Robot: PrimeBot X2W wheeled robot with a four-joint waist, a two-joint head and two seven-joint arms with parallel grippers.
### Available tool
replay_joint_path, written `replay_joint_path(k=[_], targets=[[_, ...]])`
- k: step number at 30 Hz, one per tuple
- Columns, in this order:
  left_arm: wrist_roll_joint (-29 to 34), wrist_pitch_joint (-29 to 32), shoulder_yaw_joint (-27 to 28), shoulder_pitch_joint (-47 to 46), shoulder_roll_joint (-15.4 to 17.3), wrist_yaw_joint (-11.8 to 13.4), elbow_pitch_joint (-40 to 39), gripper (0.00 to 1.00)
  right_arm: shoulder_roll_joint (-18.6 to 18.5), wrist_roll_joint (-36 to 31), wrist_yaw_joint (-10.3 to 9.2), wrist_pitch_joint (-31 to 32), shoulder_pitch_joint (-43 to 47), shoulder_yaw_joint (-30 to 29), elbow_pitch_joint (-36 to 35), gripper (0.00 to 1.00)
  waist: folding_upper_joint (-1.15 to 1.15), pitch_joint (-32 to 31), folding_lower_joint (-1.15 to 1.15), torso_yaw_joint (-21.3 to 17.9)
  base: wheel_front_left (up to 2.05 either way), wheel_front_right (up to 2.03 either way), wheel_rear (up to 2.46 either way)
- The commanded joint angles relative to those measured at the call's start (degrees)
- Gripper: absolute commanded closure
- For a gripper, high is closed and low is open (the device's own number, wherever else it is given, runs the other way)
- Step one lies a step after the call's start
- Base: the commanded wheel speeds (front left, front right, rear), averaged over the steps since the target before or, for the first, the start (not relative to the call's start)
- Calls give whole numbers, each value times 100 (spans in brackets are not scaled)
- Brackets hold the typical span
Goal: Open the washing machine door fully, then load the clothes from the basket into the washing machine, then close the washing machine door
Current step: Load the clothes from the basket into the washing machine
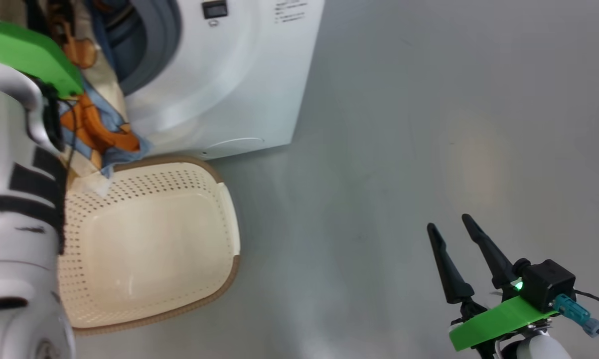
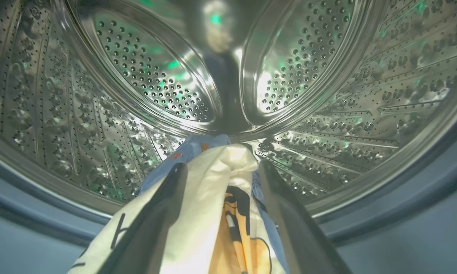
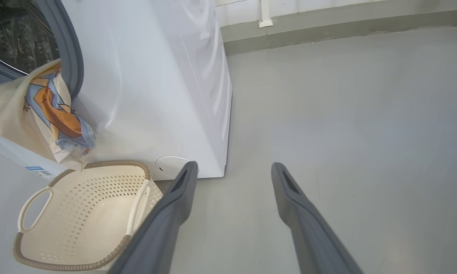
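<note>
My left gripper (image 2: 221, 167) reaches into the washing machine (image 1: 229, 75), inside its perforated steel drum (image 2: 156, 76). Its fingers stand open. Between them lie the clothes (image 2: 217, 190), cream and light blue with orange figures. The clothes (image 1: 97, 134) hang out over the grey gasket, down the white front towards the basket (image 1: 229, 224). The cream basket (image 3: 110, 165) stands on the floor against the machine (image 3: 148, 95), its inside bare. My right gripper (image 1: 449, 224) is open over the floor to the right, holding nothing. The washing machine door is out of view.
My left forearm (image 1: 10, 199) fills the left edge of the head view. Grey floor (image 1: 404, 149) stretches right of the machine to a wall base with a white pipe bracket (image 3: 265, 23). A blue label (image 3: 40, 172) sits low on the machine's front.
</note>
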Motion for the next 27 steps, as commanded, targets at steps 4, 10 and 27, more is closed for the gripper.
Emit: replay_joint_path(k=[4,10,27], targets=[[-116,-30,48,363,23,-96,-466,0,-40,36,9,-27,-117,16,-90,0,0,-151,0,319,0,0,0],[-219,-30,6,903,-138,-261,-967,0,-40,18,9,-27,-158,-61,-109,0,0,-175,0,476,0,0,0],[-578,-30,-251,3273,-350,-597,-3086,0,-100,-38,9,-27,-15,-218,-168,0,0,-355,0,792,0,0,0]])
